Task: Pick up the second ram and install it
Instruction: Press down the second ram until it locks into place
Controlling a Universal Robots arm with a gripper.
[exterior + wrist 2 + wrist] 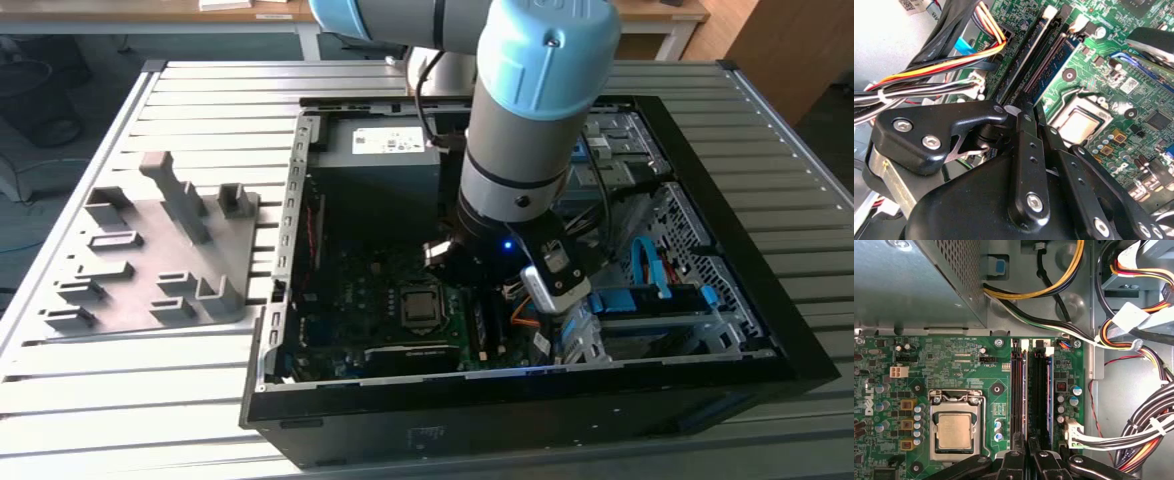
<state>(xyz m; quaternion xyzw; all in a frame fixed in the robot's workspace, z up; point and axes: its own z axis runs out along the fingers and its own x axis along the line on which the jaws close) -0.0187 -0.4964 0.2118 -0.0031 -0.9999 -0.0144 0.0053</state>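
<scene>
I see the arm reaching down into the open computer case [747, 330], with the gripper [1026, 456] low over the motherboard [961, 365] at the memory slots [1041, 390], beside the processor socket [956, 427]. In both wrist views the fingers [1026, 150] stand nearly closed, a narrow gap between them — I cannot tell whether they pinch anything. The second ram [1056, 62] shows as a blue edge seated along a slot just ahead of the fingertips. A cable bundle [929, 75] runs close beside the slots. The grey holder block [154, 250] sits outside the case, at the exterior view's left.
</scene>
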